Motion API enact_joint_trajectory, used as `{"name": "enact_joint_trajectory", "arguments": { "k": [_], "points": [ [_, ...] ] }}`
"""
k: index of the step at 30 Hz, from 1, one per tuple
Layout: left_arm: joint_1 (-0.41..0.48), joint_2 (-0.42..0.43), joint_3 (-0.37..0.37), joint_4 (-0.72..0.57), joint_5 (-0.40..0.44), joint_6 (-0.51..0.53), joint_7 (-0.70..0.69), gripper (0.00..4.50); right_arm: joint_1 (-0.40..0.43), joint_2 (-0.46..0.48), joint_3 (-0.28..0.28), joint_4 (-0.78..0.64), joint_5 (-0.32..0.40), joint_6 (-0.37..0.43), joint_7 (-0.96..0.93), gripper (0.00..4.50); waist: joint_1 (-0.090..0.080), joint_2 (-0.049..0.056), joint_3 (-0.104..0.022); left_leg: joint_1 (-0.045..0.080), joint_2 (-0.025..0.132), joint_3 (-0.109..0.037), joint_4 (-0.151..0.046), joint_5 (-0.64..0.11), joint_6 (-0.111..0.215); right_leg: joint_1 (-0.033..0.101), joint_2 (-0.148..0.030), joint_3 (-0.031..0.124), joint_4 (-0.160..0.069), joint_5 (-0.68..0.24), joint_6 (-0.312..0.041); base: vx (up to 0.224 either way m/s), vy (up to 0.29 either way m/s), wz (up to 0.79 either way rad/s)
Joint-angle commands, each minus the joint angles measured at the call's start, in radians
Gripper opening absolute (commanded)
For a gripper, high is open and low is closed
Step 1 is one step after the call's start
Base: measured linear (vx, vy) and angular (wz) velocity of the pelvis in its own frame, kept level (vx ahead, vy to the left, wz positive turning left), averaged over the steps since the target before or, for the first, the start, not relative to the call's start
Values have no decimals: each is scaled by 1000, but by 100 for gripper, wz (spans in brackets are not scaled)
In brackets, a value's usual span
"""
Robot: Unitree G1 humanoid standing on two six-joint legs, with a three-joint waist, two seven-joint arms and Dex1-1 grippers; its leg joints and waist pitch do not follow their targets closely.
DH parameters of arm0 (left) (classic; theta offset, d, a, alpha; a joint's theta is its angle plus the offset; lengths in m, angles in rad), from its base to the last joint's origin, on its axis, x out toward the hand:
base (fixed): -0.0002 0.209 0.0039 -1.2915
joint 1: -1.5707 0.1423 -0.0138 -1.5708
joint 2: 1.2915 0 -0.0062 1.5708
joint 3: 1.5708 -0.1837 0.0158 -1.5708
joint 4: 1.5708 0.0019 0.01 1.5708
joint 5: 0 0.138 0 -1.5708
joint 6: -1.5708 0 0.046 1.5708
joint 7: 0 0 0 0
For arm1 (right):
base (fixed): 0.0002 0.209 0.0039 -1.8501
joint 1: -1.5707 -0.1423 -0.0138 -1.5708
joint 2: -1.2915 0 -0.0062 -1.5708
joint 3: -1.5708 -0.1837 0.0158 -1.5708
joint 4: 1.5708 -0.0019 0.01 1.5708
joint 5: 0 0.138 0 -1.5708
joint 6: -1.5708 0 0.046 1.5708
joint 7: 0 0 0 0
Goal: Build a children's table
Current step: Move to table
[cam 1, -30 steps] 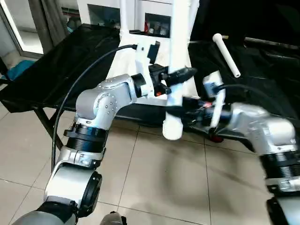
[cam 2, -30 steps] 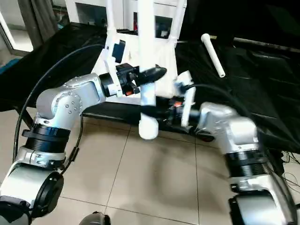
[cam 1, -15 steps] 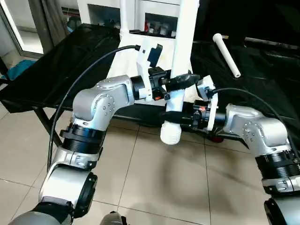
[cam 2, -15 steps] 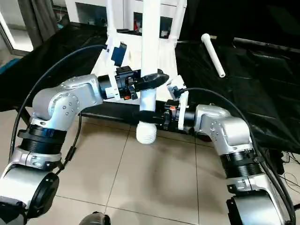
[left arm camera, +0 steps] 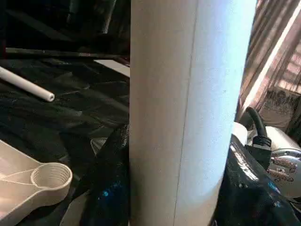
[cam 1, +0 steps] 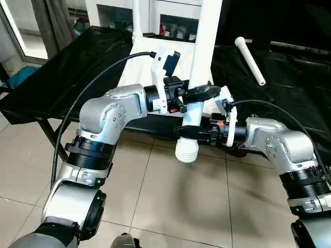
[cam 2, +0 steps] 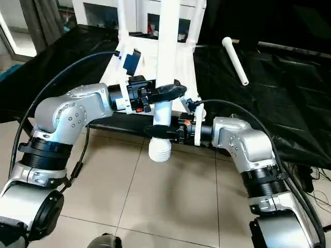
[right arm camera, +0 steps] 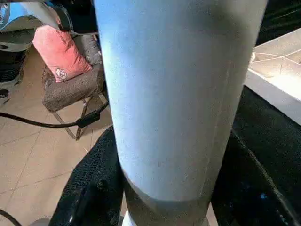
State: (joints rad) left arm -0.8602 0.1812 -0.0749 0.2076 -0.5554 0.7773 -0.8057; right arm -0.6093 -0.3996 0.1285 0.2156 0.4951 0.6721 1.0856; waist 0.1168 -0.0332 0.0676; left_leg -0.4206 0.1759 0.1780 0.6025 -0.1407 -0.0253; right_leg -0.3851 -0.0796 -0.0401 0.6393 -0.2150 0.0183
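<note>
Near the centre of the left eye view a long white table leg (cam 1: 199, 67) stands almost upright, its ribbed threaded end (cam 1: 186, 150) pointing down over the tiled floor (cam 1: 170, 206) and its shaft running up out of the top of the frame. Both pincers are clamped on it. The left pincer (cam 1: 199, 93) reaches in from the left side of the frame and grasps the leg a little above the threaded end, one black finger (cam 1: 204, 91) wrapping across the front of the tube. The right pincer (cam 1: 190, 132) comes in from the right and grasps the same leg just below the left one, right above the threads. In the left wrist view the white tube sits tight between the two black fingers (left arm camera: 110, 179), and in the right wrist view the tube likewise sits between that pincer's black fingers (right arm camera: 96, 188).

Behind the leg, at upper centre, the white table top (cam 1: 142, 64) lies on a black-covered desk (cam 1: 77, 72), underside up; the left wrist view shows one of its round threaded corner sockets (left arm camera: 51, 176). A second leg (cam 1: 135, 20) stands upright at the top's far left corner. Another loose white leg (cam 1: 250, 61) lies on the black cover at upper right, well apart from the top. A white cabinet (cam 1: 124, 13) with glass doors stands along the top edge.
</note>
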Motion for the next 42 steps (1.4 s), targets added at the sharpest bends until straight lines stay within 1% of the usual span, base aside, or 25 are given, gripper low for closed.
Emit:
{"name": "enact_joint_trajectory", "arguments": {
  "k": [1,4,5,6,7,9,10,11,12,18,20,21,27,28,30,33,34,35,37,38,42],
  "points": [
    [0,-5,-6,-37,-16,5,-22,184,16,-9,7,-3,-21,-6,0,213,3,-11,-83,42,48,-10,-63,-137,8,39,-65,30,-67,-34,-256,0,0,0],
    [-1,-5,-6,-37,-16,5,-24,184,19,-10,10,0,-30,-16,-6,213,3,-11,-83,42,48,-10,-62,-137,9,40,-66,30,-67,-31,-258,0,0,0],
    [-1,-5,-6,-37,-16,5,-24,184,19,-9,8,1,-30,-15,-10,239,2,-12,-83,42,48,-10,-62,-137,9,40,-65,30,-67,-32,-259,0,0,0],
    [-1,-5,-6,-38,-16,5,-23,184,18,-6,5,3,-21,-6,-7,254,2,-11,-83,42,48,-10,-62,-137,8,39,-65,30,-67,-33,-259,0,0,0],
    [-1,-5,-6,-37,-16,5,-24,184,17,-6,5,5,-18,-5,-2,265,3,-13,-83,42,48,-10,-62,-137,11,40,-66,30,-67,-34,-260,0,0,0],
    [1,-5,-7,-39,-15,4,-24,184,19,-8,9,3,-18,-7,3,267,3,-12,-82,42,48,-10,-62,-139,10,39,-66,30,-68,-44,-259,0,0,0],
    [3,-5,-8,-43,-15,6,-24,184,21,-8,15,3,-30,-19,-1,274,3,-12,-83,42,49,-10,-62,-139,9,39,-66,30,-68,-44,-259,0,0,0],
    [5,-5,-9,-47,-16,8,-24,184,23,-8,20,3,-37,-26,-4,294,3,-14,-83,41,49,-10,-63,-138,8,40,-66,30,-67,-43,-259,0,0,0],
    [8,-4,-11,-51,-17,11,-26,184,25,-8,24,3,-43,-33,-6,297,3,-13,-82,41,49,-10,-63,-140,7,39,-66,30,-67,-45,-258,0,0,0],
    [12,1,-15,-61,-20,19,-35,184,29,-8,28,-3,-40,-30,7,297,2,-13,-82,42,48,-10,-62,-143,10,39,-66,31,-68,-49,-256,0,0,0],
    [13,3,-18,-62,-20,21,-42,184,29,-7,26,-4,-41,-29,9,297,2,-12,-82,42,49,-10,-63,-149,6,39,-66,30,-69,-57,-255,0,0,0],
    [13,4,-18,-64,-21,23,-44,184,29,-6,25,-5,-40,-28,9,297,2,-9,-82,42,49,-11,-63,-149,5,38,-65,31,-69,-55,-254,0,0,0],
    [17,3,-25,-72,-17,29,-51,184,30,-3,22,-5,-37,-29,9,297,3,-11,-83,43,48,-10,-62,-143,8,39,-65,31,-67,-35,-261,0,0,0],
    [18,4,-25,-73,-17,30,-51,184,30,-2,22,-7,-35,-28,8,297,2,-8,-83,42,48,-11,-63,-145,7,40,-65,30,-67,-37,-261,0,0,0],
    [18,5,-26,-70,-14,29,-53,184,30,-2,21,-8,-34,-27,9,263,2,-8,-83,43,49,-11,-63,-146,6,39,-65,30,-67,-34,-261,0,0,0],
    [18,5,-29,-67,-9,27,-58,184,30,-2,18,-4,-33,-28,12,260,2,-8,-83,43,49,-11,-64,-154,4,39,-65,30,-67,-41,-260,0,0,0],
    [18,6,-29,-67,-9,28,-59,184,29,-1,17,-3,-33,-28,11,232,2,-6,-83,43,49,-11,-63,-152,2,39,-65,31,-67,-37,-261,0,0,0],
    [18,6,-29,-67,-9,28,-59,184,29,-1,17,-3,-32,-28,11,232,2,-6,-83,43,49,-11,-63,-152,2,39,-65,31,-67,-37,-261,0,0,0],
    [16,7,-28,-66,-8,26,-61,184,29,0,16,-3,-32,-28,11,213,2,-7,-84,43,48,-11,-63,-152,2,40,-65,31,-67,-32,-262,0,0,0],
    [16,6,-28,-64,-7,22,-62,184,29,1,16,-3,-32,-29,11,206,2,-6,-84,43,48,-11,-63,-149,3,39,-65,31,-66,-27,-263,0,0,0],
    [15,5,-28,-59,-2,13,-64,184,30,2,16,-4,-31,-31,12,197,2,-6,-84,43,48,-11,-63,-151,3,40,-64,30,-66,-28,-264,0,0,0]
  ]
}}
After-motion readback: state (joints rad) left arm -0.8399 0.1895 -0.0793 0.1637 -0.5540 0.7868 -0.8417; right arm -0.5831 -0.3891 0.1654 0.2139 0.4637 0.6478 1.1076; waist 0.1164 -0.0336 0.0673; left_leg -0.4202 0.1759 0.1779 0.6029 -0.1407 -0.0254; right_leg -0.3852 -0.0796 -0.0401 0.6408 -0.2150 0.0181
